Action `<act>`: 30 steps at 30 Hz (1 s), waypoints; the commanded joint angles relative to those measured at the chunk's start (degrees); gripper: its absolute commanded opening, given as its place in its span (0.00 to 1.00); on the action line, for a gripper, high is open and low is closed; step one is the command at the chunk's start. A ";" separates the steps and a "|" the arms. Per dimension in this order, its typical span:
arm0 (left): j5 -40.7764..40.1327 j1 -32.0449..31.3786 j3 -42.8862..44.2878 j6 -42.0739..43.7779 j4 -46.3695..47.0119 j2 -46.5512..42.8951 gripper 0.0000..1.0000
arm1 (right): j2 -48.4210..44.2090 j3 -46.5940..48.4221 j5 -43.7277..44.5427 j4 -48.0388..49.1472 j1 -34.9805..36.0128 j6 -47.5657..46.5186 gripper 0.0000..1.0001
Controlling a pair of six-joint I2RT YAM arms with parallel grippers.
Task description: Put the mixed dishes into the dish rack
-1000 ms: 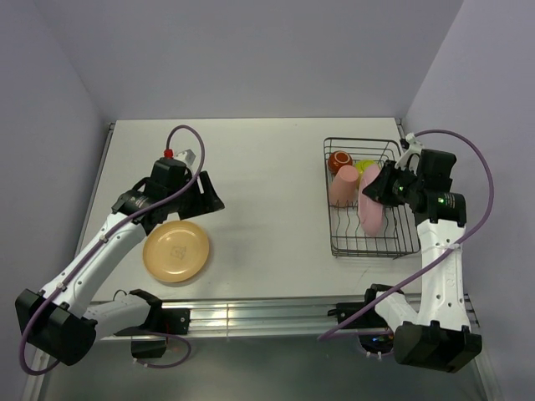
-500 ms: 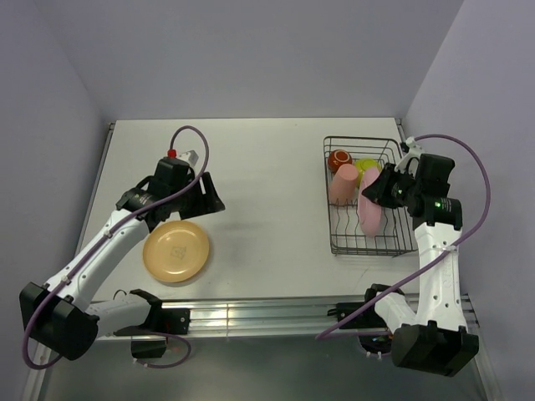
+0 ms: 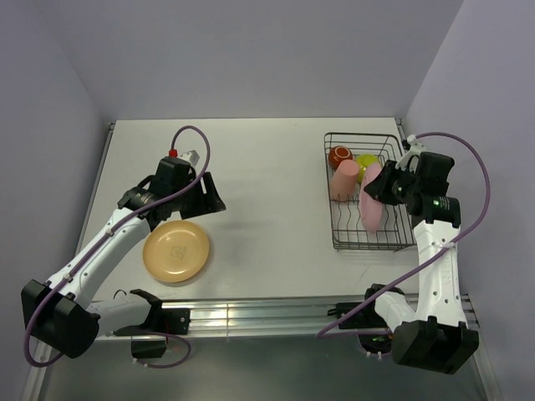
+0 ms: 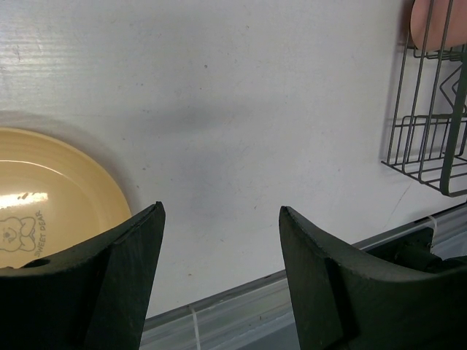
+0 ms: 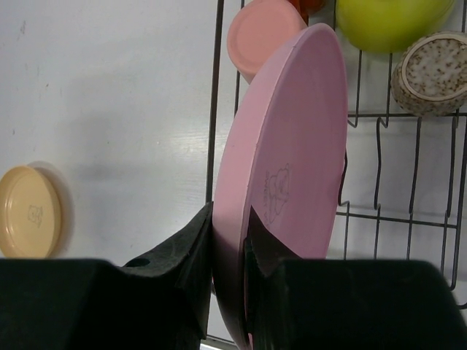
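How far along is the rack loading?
Done: salmon tumbler, lime-green bowl, dark red mug and speckled cup sit in the dish rack. In hand: the right end effector grips the pink plate on edge in the rack, unreleased. Remaining: the pale orange plate lies on the table near the open left end effector.

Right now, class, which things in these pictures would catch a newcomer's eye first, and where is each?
The pink plate, gripped upright by the right fingers over the dish rack on the right. Then the pale orange plate, lying flat on the table at left, beside the open left fingers.
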 commanded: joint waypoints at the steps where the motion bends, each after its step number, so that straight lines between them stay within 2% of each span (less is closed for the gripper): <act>1: 0.97 0.00 0.50 0.96 2.11 -0.32 0.70 | 2.02 -2.57 7.21 0.13 -0.68 -2.35 0.25; 7: 1.49 0.00 0.50 0.96 2.20 -0.32 0.70 | 2.46 -1.61 8.97 -0.04 -0.68 -1.12 0.36; 8: 1.67 -0.08 0.41 0.87 2.29 -0.32 0.70 | 2.46 -1.43 9.75 -0.13 -0.68 -0.68 0.48; 9: 1.84 0.00 0.41 0.78 2.29 -0.32 0.70 | 2.38 -1.25 10.02 -0.22 -0.59 -0.68 0.56; 11: 2.20 0.00 0.24 0.70 2.29 -0.32 0.70 | 2.46 -0.99 10.11 -0.30 -0.68 -0.42 0.59; 20: 2.55 0.00 -0.47 0.17 2.64 -0.76 0.70 | 3.43 -0.46 9.49 -0.30 -0.68 -0.50 0.59; 24: 2.37 0.00 -0.90 -0.10 2.73 -1.37 0.70 | 3.26 0.94 13.53 -1.80 0.29 -2.52 0.58; 27: 3.07 0.00 -2.04 -0.45 3.34 -1.46 0.70 | 4.39 1.12 15.38 -2.06 1.52 -4.98 0.53; 28: 3.51 0.18 -2.14 -0.53 3.34 -1.46 0.70 | 4.83 1.64 15.73 -2.06 1.52 -5.07 0.46; 30: 3.95 0.18 -2.49 -0.54 3.52 -1.63 0.70 | 6.58 2.87 16.09 -2.32 1.43 -5.60 0.39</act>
